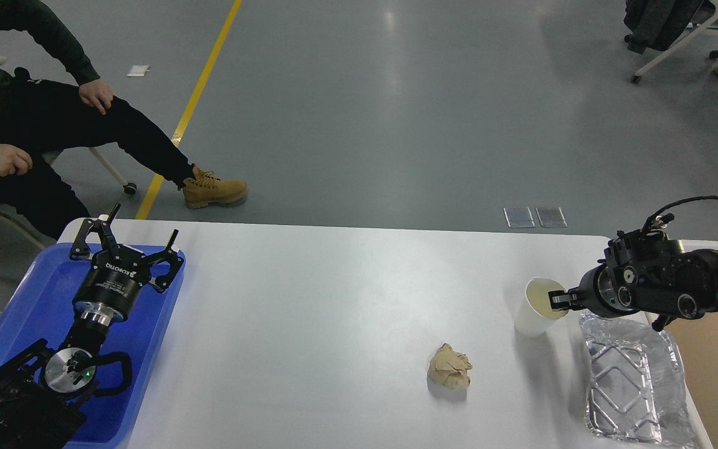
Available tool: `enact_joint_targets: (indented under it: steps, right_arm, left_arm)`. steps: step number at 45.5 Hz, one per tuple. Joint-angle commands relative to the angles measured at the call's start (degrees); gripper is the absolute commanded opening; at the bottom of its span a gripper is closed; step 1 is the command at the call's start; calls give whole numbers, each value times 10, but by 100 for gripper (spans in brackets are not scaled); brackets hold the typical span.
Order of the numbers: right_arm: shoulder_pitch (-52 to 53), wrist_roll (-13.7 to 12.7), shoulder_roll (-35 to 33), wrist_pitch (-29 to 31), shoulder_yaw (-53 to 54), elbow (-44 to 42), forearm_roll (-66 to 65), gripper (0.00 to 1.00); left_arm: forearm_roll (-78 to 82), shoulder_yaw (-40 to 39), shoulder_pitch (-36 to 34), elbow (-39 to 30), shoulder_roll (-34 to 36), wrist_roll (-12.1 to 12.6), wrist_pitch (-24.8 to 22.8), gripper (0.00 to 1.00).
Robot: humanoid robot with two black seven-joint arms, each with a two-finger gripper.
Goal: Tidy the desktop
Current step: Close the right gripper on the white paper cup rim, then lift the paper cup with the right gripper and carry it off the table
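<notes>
The left gripper (127, 244) is held wide open over the smooth blue tray (28, 299). A crumpled brown paper ball (450, 366) is left on the flat white bench (309, 299). The white paper cup (536, 308) is pinched at its rim by the right gripper (558, 301) (probably being cleared first). Next, a careful lift is needed. A shiny, wrinkly foil tray (633, 380) is set beside it.

The seated person (28, 118) is cut off by the top and left edges — head and most of the torso out of sight — and the chair (677, 31) at top right is clipped too. The foil tray (636, 386) runs off the bottom edge. The right gripper (560, 300) covers part of the paper cup (536, 312) rim, its fingers too dark to separate.
</notes>
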Motion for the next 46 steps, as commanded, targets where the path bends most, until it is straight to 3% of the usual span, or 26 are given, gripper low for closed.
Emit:
enact_joint_targets:
  steps: [1, 25, 37, 46]
  right_arm:
    - [-7, 2, 2, 3, 0, -2, -2, 0]
    - [13, 3, -5, 21, 0, 2, 7, 0]
    - [140, 7, -61, 120, 0, 62, 21, 0]
    - [263, 7, -98, 236, -9, 100, 35, 0]
  left_arm:
    - [0, 0, 0, 0, 0, 0, 0, 99]
    - [0, 0, 0, 0, 0, 0, 0, 99]
    - [0, 0, 0, 0, 0, 0, 0, 99]
    - [0, 0, 0, 0, 0, 0, 0, 99]
